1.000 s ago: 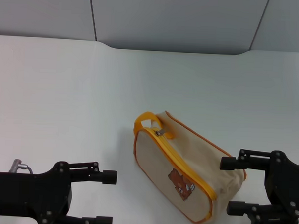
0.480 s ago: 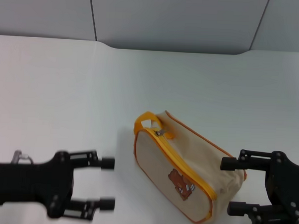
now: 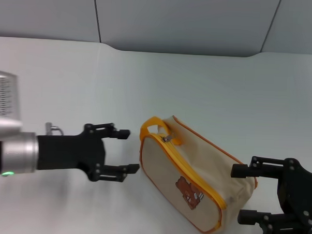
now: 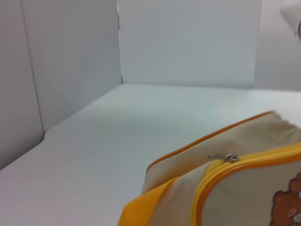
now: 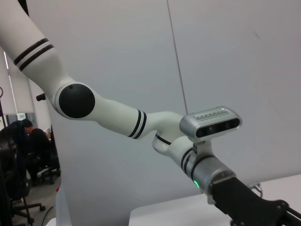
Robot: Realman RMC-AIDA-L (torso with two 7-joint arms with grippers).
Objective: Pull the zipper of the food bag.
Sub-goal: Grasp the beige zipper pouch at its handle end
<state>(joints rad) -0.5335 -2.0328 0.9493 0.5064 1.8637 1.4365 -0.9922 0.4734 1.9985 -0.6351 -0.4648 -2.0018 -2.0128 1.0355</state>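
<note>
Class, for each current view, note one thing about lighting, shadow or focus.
Head view: even light; the food bag casts a faint shadow on the table beside the open left gripper, which looks blurred. Left wrist view: the orange loop handle nearest the lens is soft, the zipper pull clearer. Right wrist view: dim room beyond; the left arm is evenly lit.

Lab or office: grey partition panels [image 3: 176, 19], seated people [image 5: 28, 141] behind.

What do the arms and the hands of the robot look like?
Both the left hand and the right hand are black, with two slim fingers each. The left wrist is a silver cylinder with a green light; its arm is white with black bands.
</note>
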